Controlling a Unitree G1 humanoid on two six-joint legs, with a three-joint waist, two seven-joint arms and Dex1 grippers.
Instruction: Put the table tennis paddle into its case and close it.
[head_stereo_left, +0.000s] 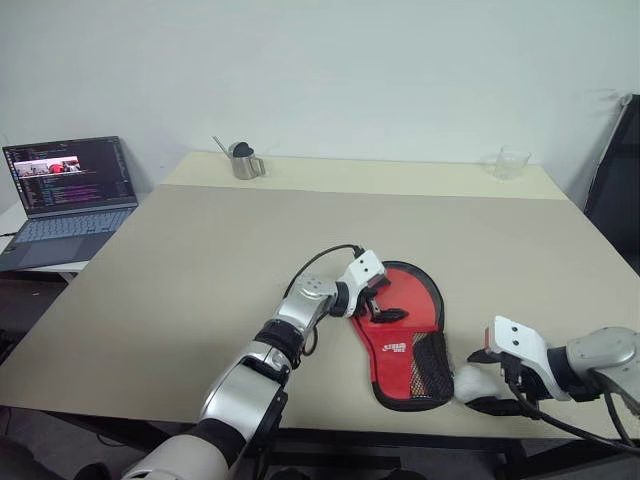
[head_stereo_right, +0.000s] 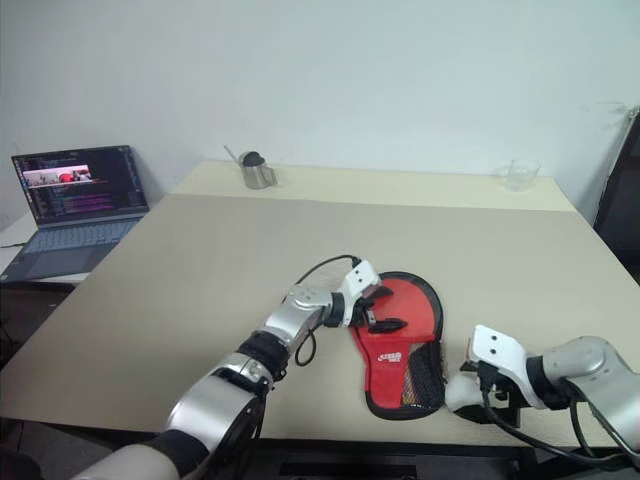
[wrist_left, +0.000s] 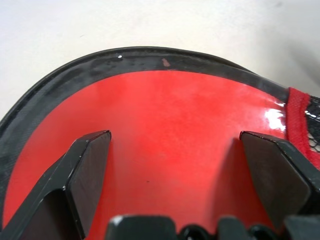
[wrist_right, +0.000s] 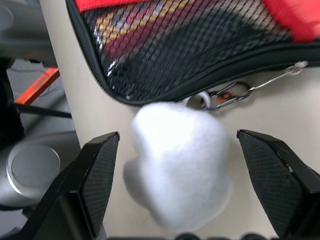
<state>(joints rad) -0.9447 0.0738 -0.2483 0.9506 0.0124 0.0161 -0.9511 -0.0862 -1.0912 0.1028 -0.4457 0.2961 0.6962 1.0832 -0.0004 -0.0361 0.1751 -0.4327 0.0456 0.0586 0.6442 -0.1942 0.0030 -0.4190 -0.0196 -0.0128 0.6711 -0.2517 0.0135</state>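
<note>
Both pincers spread wide at the red paddle-shaped fabric case (head_stereo_left: 405, 335) w/ black edging, near front edge of beige worktop (head_stereo_left: 200, 260).

L pincer (head_stereo_left: 382, 305) fully open, low over case's red round end, holding nothing. R pincer (wrist_right: 177, 185) open wide, fingers either side of fluffy white ball (wrist_right: 175, 165) clipped by case's mesh pocket; no grip.

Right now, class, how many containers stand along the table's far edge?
2: a metal cup near the far left corner, and a clear glass cup near the far right corner. Nothing seems hidden.
</note>
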